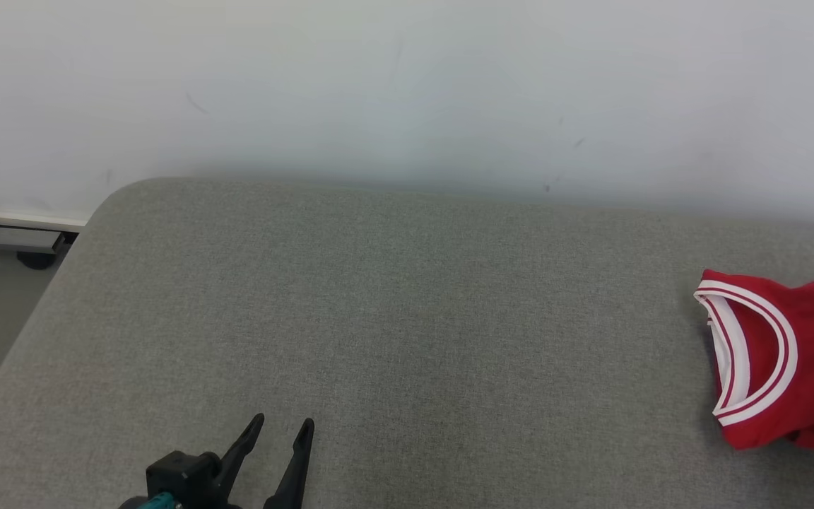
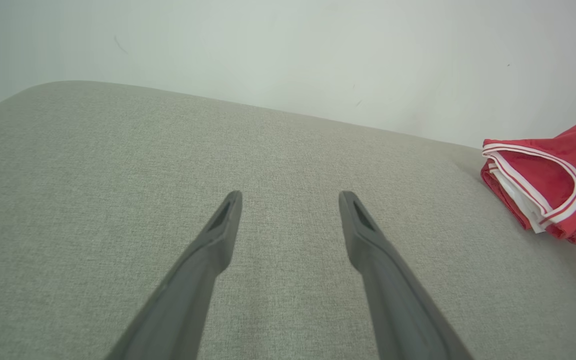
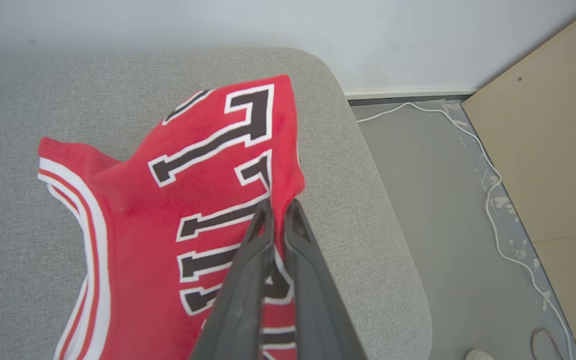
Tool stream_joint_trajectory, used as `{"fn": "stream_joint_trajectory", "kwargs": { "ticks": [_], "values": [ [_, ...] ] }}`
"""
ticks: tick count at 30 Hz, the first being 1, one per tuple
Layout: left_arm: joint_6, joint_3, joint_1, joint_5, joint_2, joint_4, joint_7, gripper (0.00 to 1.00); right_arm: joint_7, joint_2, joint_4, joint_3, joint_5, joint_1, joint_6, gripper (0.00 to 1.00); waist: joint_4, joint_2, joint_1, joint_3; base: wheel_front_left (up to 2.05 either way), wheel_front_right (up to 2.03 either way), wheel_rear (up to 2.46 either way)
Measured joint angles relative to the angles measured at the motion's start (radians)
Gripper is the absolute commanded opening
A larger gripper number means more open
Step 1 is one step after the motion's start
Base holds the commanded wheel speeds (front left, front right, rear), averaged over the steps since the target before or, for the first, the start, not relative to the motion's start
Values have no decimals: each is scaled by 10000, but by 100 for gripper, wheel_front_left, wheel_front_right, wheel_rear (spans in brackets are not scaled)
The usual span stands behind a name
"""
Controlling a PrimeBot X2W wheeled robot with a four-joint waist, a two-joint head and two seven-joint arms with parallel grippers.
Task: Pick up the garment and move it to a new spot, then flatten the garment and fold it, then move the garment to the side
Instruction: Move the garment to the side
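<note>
Head view: a table (image 1: 407, 318) padded in grey woven cloth, matte and finely grained, with a rounded corner at upper left, spans most of the frame below a pale, faintly scuffed wall (image 1: 407, 85). The left pincer (image 1: 283, 422) rises from the bottom edge left of centre, with two slim dark tapering fingers spread apart and nothing between them. The garment (image 1: 803, 353), a red knit jersey with white-and-red striped trim around a curved opening, lies rumpled at the right edge, well apart from this pincer.

Left wrist view: the left pincer (image 2: 290, 197) stands wide, its smooth dark-grey fingers each narrowing to a slotted tip above bare grey cloth of the table (image 2: 93, 175). The garment (image 2: 543, 175) sits bunched at the right edge of the frame, with folded layers and a white inner lining showing at the banded opening. It is far to the right of the fingers and not touching them.

Right wrist view: the right pincer (image 3: 280, 205) is drawn narrow, its fingers almost together and pinching the red cloth of the garment (image 3: 168, 210) near its right-hand edge. The soft fabric carries large black block characters outlined in white and rises in a peak toward the frame's upper centre, with striped trim curving down the left. It rests near the rounded corner of the table (image 3: 378, 225). At the right are grey floor (image 3: 443, 200), a thin white cable (image 3: 490, 200) and a tan board (image 3: 553, 150).
</note>
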Motion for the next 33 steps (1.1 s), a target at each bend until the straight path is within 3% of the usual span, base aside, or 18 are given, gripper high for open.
{"fn": "stream_joint_trajectory", "kwargs": {
  "ticks": [5,6,7,8,13,20,27,33],
  "values": [
    [-82,-79,-21,178,19,-61,169,100,-180,-96,184,2,-286,477,0,0,104,-1,0,158,0,0,0],
    [-82,-94,-27,178,29,-73,169,100,-322,-203,230,88,-437,583,0,25,128,0,0,188,0,0,0],
    [-84,-117,-42,180,40,-79,173,100,-493,-328,270,119,-598,649,2,72,155,0,0,217,0,0,0],
    [-86,-144,-66,180,50,-94,215,100,-677,-462,288,121,-775,671,2,100,182,0,0,245,0,0,0],
    [-84,-153,-165,222,90,-132,268,100,-1354,-957,328,286,-1344,493,0,100,268,0,0,362,0,0,0],
    [-79,-155,-168,222,128,-180,343,100,-2930,-989,359,591,-1360,-189,161,100,318,0,0,501,0,0,0],
    [17,12,-312,230,52,-169,291,100,-4640,-188,385,798,-951,-836,765,100,271,0,0,413,0,0,0],
    [219,518,-442,96,-38,-186,-144,100,-6021,849,48,909,-186,-676,1494,100,186,0,-1,158,0,0,0]
  ]
}}
